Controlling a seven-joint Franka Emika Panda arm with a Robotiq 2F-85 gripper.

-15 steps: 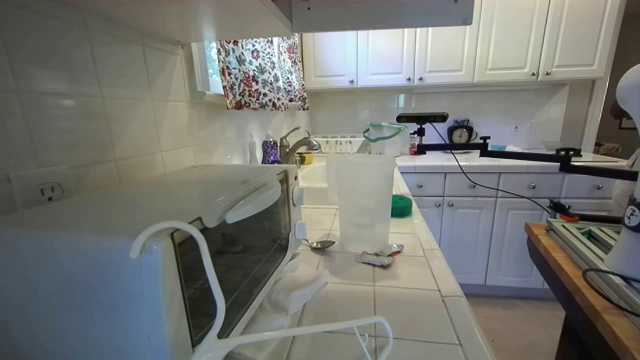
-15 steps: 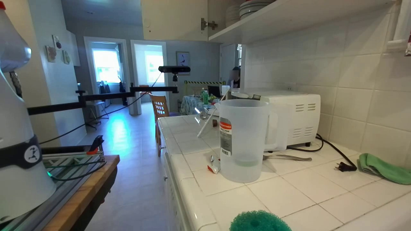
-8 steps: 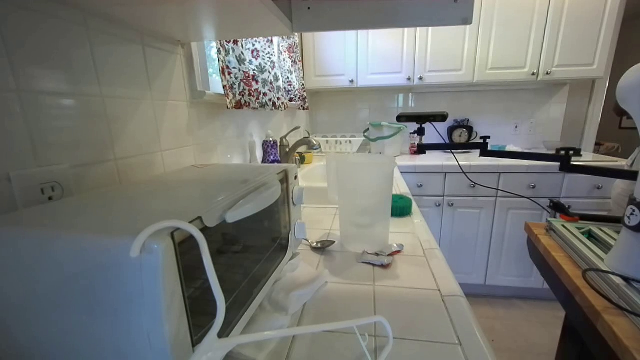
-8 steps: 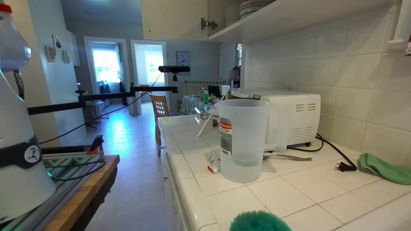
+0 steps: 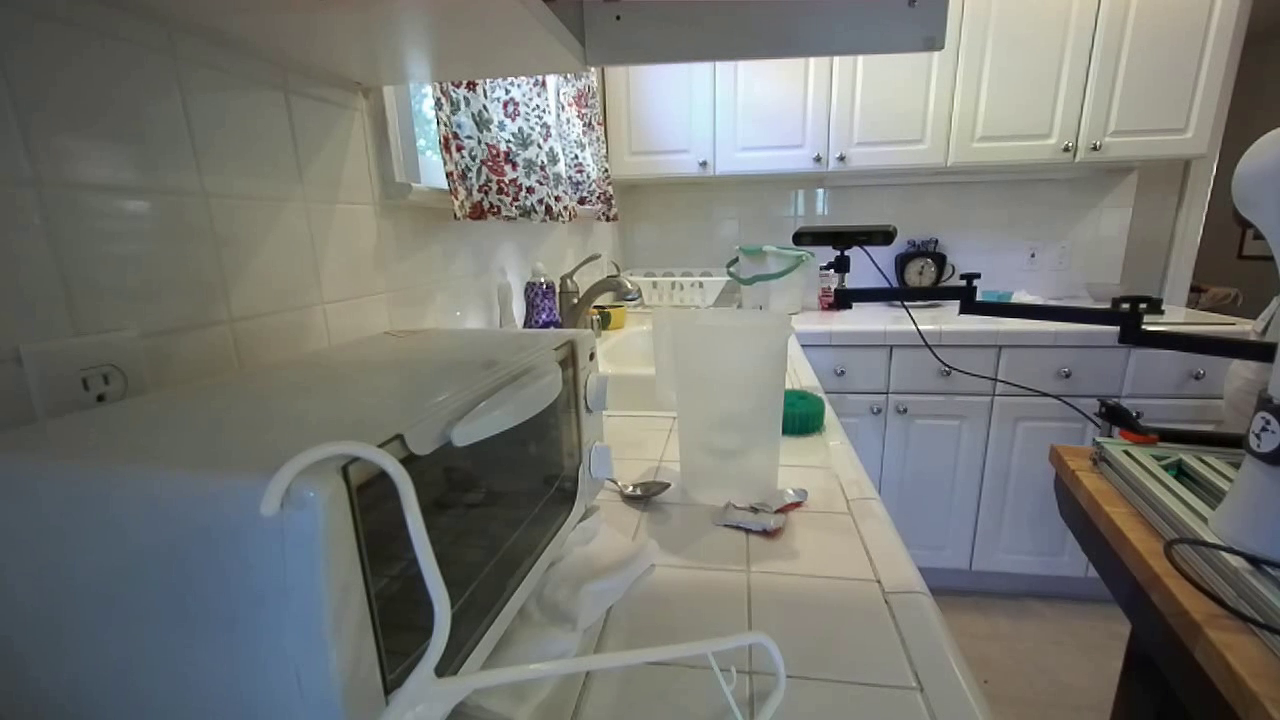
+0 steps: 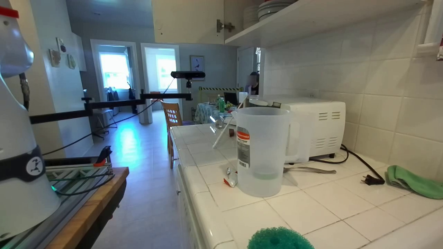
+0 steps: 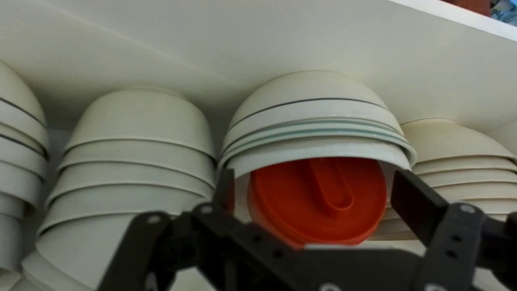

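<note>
My claw [image 7: 314, 186] stands spread, grasping nothing; the red lid [image 7: 291, 196] shows between my fingers [image 7: 418, 202], nested in the stacked bowls [image 7: 315, 115]. I look lined up, with no grip made yet.

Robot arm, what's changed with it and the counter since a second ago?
In an exterior view, the red band on the robot arm shifted down and right in the picture; the dark cable below it swung right. The gripper is open; nothing looks gripped. The pitcher, toaster oven and green scrubber stayed put.
</note>
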